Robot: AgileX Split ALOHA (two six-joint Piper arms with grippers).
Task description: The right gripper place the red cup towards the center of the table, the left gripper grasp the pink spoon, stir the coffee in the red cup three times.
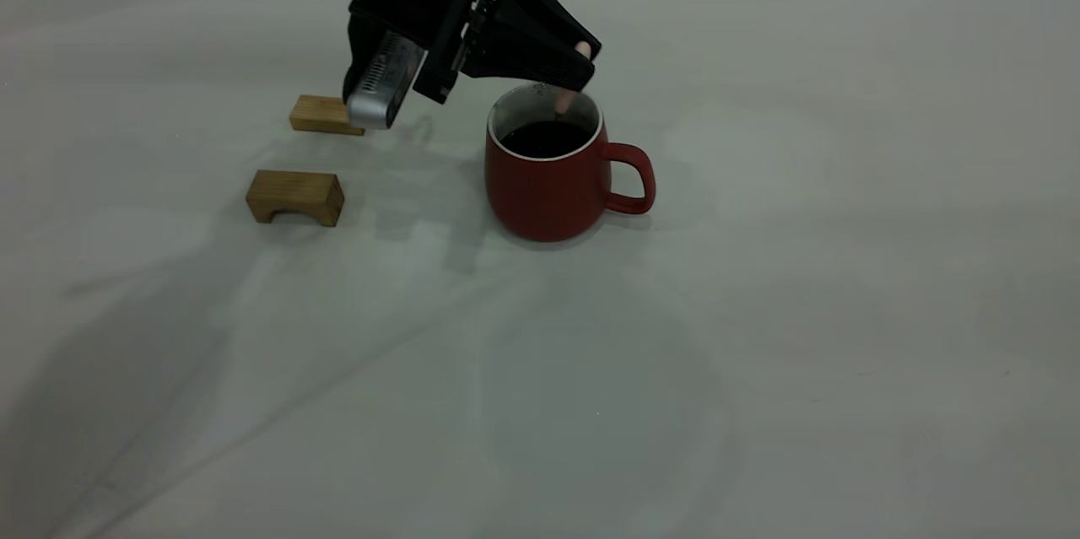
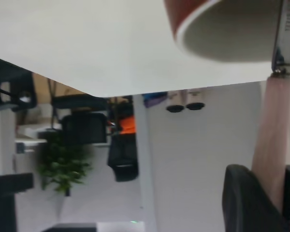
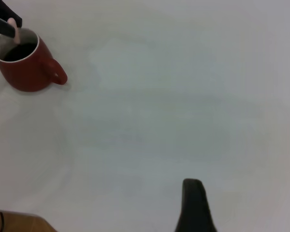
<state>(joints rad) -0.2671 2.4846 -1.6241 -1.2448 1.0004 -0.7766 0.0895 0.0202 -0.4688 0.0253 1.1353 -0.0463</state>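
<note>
one red cup (image 1: 547, 189), white-rimmed, holds glossy coffee (image 1: 544, 138)

The exterior camera looks down across the table (image 1: 759, 336) from the front, fairly close to the red cup (image 1: 548, 185). The left wrist camera sits right by the cup's rim (image 2: 222, 34), facing outward to the room. The right wrist camera views the same cup (image 3: 24, 67) from well away.

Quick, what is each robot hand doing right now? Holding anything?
Left gripper: closed on the pink spoon, which dips into the red cup.
Right gripper: away from the cup, nothing seen in it; it is open.
</note>
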